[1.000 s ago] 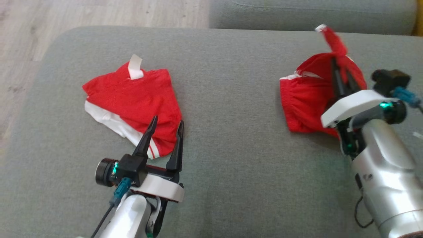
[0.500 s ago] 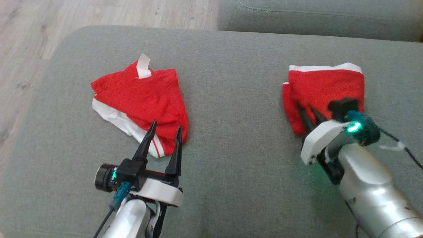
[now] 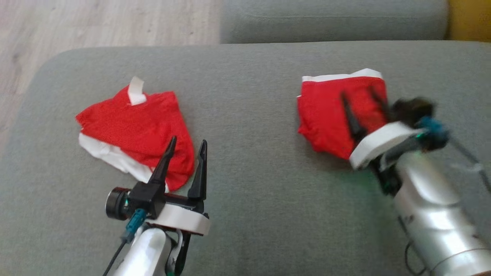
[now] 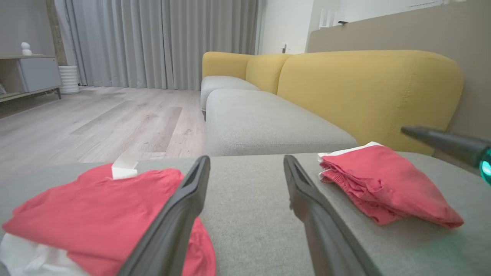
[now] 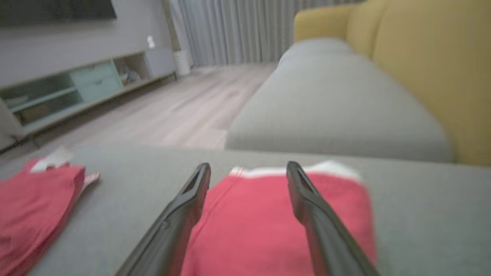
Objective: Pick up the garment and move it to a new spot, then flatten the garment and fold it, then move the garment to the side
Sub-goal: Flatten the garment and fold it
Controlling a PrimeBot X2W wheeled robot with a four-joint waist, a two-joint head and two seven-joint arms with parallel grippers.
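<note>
1. Fingers (image 3: 351, 117) of the right gripper (image 3: 357, 94) stand wide apart and hold nothing. They hang just over the folded red garment (image 3: 326, 115).
2. That garment lies on the right part of the grey sofa seat (image 3: 253, 115). Its white edge (image 3: 341, 76) is on the far side. It looks neat and flat.
3. The left gripper (image 3: 188, 141) is open wide too and holds nothing. Its tips sit at the near right corner of the other red garment (image 3: 126, 122). This one lies in a messy heap on the left, well apart from the folded one.
4. The step in hand looks like leaving the folded garment at the side. For this piece, most of the task seems done.
5. To do it well, the right arm should go up first and only then pull back toward the robot. If it slides back low, a tip could catch the top layer and pull the fold open.
6. The fingers should be kept wide on the way out, so no cloth gets pinched.
7. A slow move is best. The cloth looks thin and light, and a small bump may shift it.
8. The head view is blurry there, so it is not clear if the tips touch the cloth.
</note>
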